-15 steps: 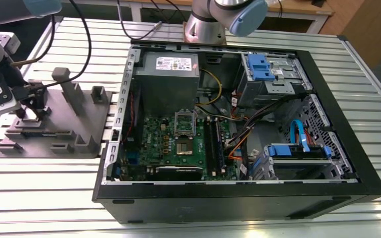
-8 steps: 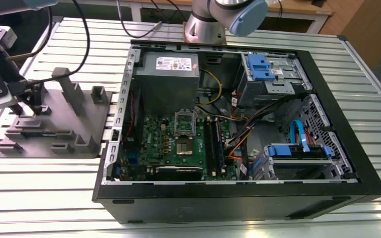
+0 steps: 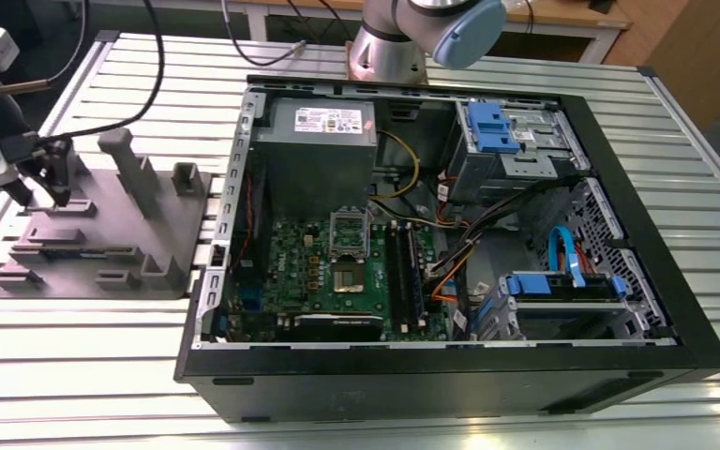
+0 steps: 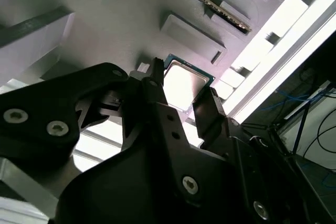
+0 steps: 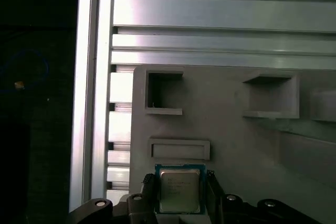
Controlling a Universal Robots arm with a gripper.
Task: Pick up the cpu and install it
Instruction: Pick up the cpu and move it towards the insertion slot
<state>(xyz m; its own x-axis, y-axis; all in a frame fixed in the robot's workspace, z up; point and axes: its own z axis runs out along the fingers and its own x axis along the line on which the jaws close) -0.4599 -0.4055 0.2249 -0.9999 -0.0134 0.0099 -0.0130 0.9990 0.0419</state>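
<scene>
"Gripper [image 4: 182,92] jaws look closed to me, gripping the cpu [image 5: 180,192], which is held above its grey fixture [image 5: 236,145] pocket."

"Then I'd carry it to the socket, keep it level."

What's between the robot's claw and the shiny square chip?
Nothing lies between them. In both wrist views the gripper grips the cpu, which is held above the grey holder.

Slatted alu table [image 3: 72,375], bright glare on slats; wooden desk [image 3: 547,14] far side, wood panel [image 3: 697,47] beside it.
</scene>
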